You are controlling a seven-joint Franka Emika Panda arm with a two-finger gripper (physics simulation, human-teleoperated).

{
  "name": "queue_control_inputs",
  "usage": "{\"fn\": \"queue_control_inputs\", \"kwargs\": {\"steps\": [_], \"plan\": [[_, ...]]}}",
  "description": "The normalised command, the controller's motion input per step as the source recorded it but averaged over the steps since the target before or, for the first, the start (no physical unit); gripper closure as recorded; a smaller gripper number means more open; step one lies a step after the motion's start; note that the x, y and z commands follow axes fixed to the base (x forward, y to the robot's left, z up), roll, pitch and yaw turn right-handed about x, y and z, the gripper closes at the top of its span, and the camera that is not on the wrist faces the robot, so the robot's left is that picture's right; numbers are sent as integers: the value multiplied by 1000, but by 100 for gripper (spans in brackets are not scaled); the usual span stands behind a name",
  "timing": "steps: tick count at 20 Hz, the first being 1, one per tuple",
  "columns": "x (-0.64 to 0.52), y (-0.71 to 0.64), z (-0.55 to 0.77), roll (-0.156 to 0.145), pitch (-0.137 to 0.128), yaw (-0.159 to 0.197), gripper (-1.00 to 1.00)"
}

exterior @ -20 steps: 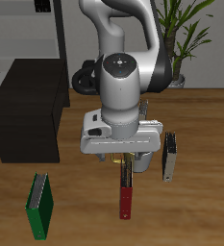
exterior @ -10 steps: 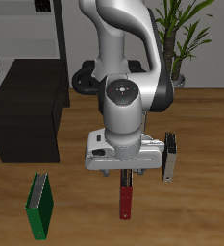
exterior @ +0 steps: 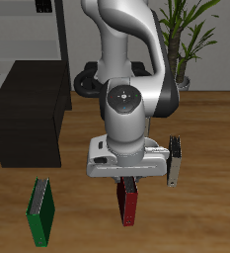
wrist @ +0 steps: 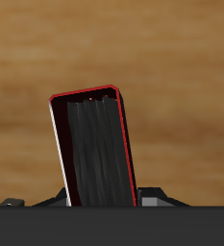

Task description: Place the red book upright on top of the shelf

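Red book (exterior: 128, 205) is what I have under the hand (exterior: 129, 183) right now, near the front edge of the desk (exterior: 205, 128). In the exterior view its dark red cover hangs just below the arm's (exterior: 126, 59) flange, standing on end with its top hidden behind the hand body. In the wrist view the red book (wrist: 94, 149) rises between the two fingers (wrist: 150, 195), tilted a little, red edging around a dark face and a pale strip along one long side. The fingers sit narrow, close against both sides of the book at its base, so I read it as clamped on the book; I can't tell whether its lower end touches the desk.

Beside it, a grey book (exterior: 173, 161) stands upright, partly behind the hand. A green book (exterior: 40, 210) stands well apart, also near the front edge. The shelf (exterior: 28, 124), a low black cabinet with a flat top, sits farther back behind the green book. Behind the arm I see a potted plant (exterior: 191, 30) and a thin-framed rack (exterior: 28, 30).
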Motion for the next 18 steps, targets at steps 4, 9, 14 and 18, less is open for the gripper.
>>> {"fn": "queue_control_inputs", "kwargs": {"steps": [4,9,14,18], "plan": [[-93,-104,294,6,-39,-9,100],[-194,-158,448,-9,-37,-24,100],[-303,-163,584,-19,-52,-8,100],[-264,-132,385,-8,-49,7,100]]}}
